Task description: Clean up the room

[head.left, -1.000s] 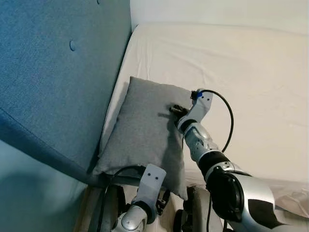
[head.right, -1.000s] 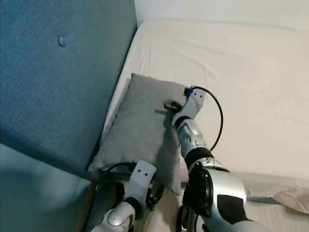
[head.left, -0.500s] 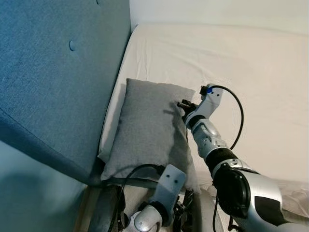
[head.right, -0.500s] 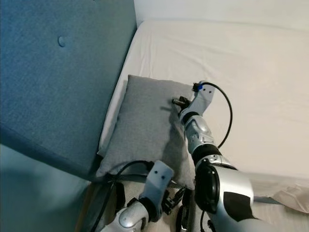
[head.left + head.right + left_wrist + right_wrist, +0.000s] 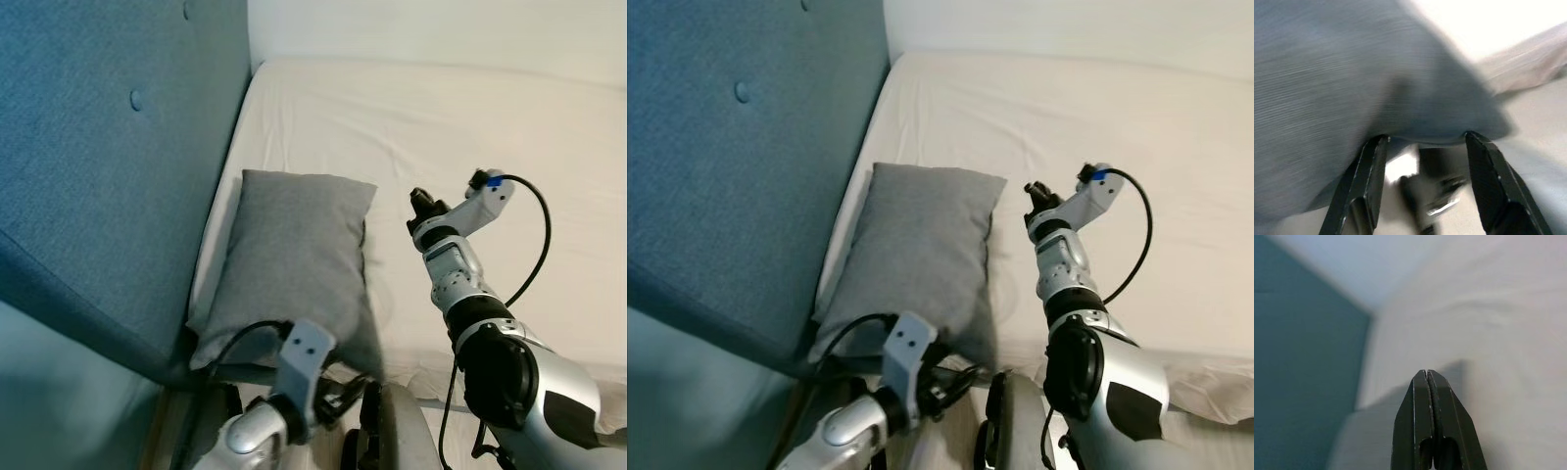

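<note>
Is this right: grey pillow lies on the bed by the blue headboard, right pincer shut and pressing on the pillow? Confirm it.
Not quite. The right pincer is shut, but it hangs over the sheet beside the pillow, not on it, as the left eye view shows. The pillow does lie on the bed by the blue headboard.

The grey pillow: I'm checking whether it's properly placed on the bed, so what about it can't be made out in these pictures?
- Near end of the grey pillow: in the left eye view, the left arm and its cable cover that edge.
- Underside: left wrist view is motion-blurred; the dark objects between the left gripper fingers are unidentifiable.
- Side by the blue headboard: in shadow; touching or apart is unclear.
</note>
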Motion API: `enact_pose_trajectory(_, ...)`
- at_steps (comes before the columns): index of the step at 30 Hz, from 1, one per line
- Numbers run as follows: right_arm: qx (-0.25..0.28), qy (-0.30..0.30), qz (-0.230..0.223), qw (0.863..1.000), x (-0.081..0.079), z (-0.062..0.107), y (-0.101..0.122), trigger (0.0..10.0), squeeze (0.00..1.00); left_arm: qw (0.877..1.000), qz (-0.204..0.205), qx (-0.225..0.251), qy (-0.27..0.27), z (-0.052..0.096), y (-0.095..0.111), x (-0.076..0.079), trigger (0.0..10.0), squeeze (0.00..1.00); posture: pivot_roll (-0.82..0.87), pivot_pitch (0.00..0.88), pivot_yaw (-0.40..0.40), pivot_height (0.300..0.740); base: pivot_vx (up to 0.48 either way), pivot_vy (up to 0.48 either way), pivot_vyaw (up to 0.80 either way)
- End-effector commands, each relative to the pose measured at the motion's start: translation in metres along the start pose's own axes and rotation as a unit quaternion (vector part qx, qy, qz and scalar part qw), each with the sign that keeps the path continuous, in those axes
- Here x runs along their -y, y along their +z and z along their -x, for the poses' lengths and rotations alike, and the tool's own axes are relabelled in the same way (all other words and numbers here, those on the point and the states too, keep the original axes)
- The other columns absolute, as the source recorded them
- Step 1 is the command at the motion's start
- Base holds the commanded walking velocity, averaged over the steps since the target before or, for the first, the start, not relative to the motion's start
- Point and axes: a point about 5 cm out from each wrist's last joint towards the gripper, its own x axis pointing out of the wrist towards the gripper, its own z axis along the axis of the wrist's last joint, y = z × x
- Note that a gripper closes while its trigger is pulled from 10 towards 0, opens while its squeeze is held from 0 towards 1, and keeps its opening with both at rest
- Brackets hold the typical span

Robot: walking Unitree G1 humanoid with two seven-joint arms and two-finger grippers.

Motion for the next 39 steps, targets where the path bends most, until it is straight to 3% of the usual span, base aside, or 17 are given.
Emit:
enact_pose_trajectory(1,-0.005,0.056,0.008,0.998,-0.011,-0.003,0.000,10.0,0.00,0.999,-0.006,-0.020,0.046,0.005,-0.011,-0.014,10.0,0.00,0.06,0.277,-0.073,0.596,0.000,0.000,0.00)
enact_pose_trajectory(2,-0.027,0.078,0.062,0.995,-0.013,0.001,-0.009,10.0,0.00,0.998,0.029,-0.004,0.046,0.005,-0.002,-0.018,10.0,0.00,0.05,0.274,-0.070,0.596,0.000,0.000,0.00)
enact_pose_trajectory(4,-0.034,0.083,0.076,0.993,-0.014,0.002,-0.012,10.0,0.00,0.998,0.039,0.001,0.045,0.005,0.000,-0.018,10.0,0.00,0.05,0.274,-0.070,0.596,0.000,0.000,0.00)
enact_pose_trajectory(7,-0.092,0.065,0.169,0.979,-0.001,0.015,-0.035,10.0,0.00,0.998,0.065,0.010,-0.020,0.013,0.012,-0.009,10.0,0.00,0.04,0.271,-0.062,0.596,0.000,0.000,0.00)
enact_pose_trajectory(11,-0.134,0.034,0.242,0.960,0.017,0.033,-0.055,10.0,0.00,0.996,0.063,0.022,-0.058,0.024,0.019,-0.001,10.0,0.00,0.04,0.267,-0.057,0.596,0.000,0.000,0.00)
enact_pose_trajectory(13,-0.141,0.028,0.257,0.956,0.021,0.038,-0.059,10.0,0.00,0.996,0.062,0.027,-0.060,0.026,0.020,0.000,10.0,0.00,0.04,0.266,-0.056,0.596,0.000,0.000,0.00)
enact_pose_trajectory(16,-0.150,0.036,0.314,0.937,0.025,0.048,-0.065,10.0,0.00,0.997,0.053,0.044,-0.030,0.031,0.025,-0.006,10.0,0.00,0.03,0.260,-0.052,0.596,0.000,0.000,0.00)
enact_pose_trajectory(23,-0.110,0.088,0.331,0.933,0.012,0.070,-0.065,10.0,0.00,0.997,0.035,0.074,0.008,0.053,0.041,-0.032,10.0,0.00,0.02,0.244,-0.039,0.596,0.000,0.000,0.00)
enact_pose_trajectory(25,-0.116,0.117,0.312,0.936,0.003,0.080,-0.071,10.0,0.00,0.998,-0.014,0.063,0.027,0.061,0.037,-0.049,10.0,0.00,0.01,0.236,-0.039,0.596,0.000,0.000,0.00)
enact_pose_trajectory(26,-0.116,0.117,0.312,0.936,0.003,0.080,-0.071,10.0,0.00,0.998,-0.014,0.063,0.027,0.061,0.037,-0.049,10.0,0.00,0.01,0.236,-0.039,0.596,0.000,0.000,0.00)
enact_pose_trajectory(27,-0.160,0.172,0.303,0.923,-0.007,0.092,-0.087,10.0,0.00,0.994,-0.084,0.028,0.065,0.062,0.024,-0.069,10.0,0.00,0.00,0.233,-0.039,0.596,0.000,0.000,0.00)
enact_pose_trajectory(28,-0.160,0.172,0.303,0.923,-0.007,0.092,-0.087,10.0,0.00,0.994,-0.084,0.028,0.065,0.062,0.024,-0.069,10.0,0.00,0.00,0.233,-0.039,0.596,0.000,0.000,0.00)
enact_pose_trajectory(30,-0.205,0.222,0.308,0.902,-0.015,0.104,-0.104,10.0,0.00,0.988,-0.120,0.004,0.101,0.060,0.015,-0.087,10.0,0.00,0.00,0.235,-0.043,0.596,0.000,0.000,0.00)
enact_pose_trajectory(32,-0.216,0.226,0.319,0.895,-0.016,0.109,-0.111,10.0,0.00,0.983,-0.140,-0.012,0.119,0.059,0.010,-0.097,10.0,0.00,-0.01,0.236,-0.047,0.596,0.000,0.000,0.00)
enact_pose_trajectory(35,-0.216,0.222,0.314,0.897,-0.016,0.110,-0.112,10.0,0.00,0.983,-0.131,-0.015,0.126,0.059,0.009,-0.100,10.0,0.00,-0.01,0.236,-0.047,0.596,0.000,0.000,0.00)
enact_pose_trajectory(37,-0.205,0.212,0.313,0.903,-0.019,0.113,-0.111,10.0,0.00,0.982,-0.066,-0.001,0.176,0.061,0.009,-0.111,10.0,0.00,-0.01,0.236,-0.052,0.596,0.000,0.000,0.00)
enact_pose_trajectory(39,-0.211,0.192,0.327,0.901,-0.017,0.115,-0.111,10.0,0.00,0.980,-0.054,0.006,0.190,0.063,0.011,-0.114,10.0,0.00,-0.02,0.235,-0.055,0.596,0.000,0.000,0.00)
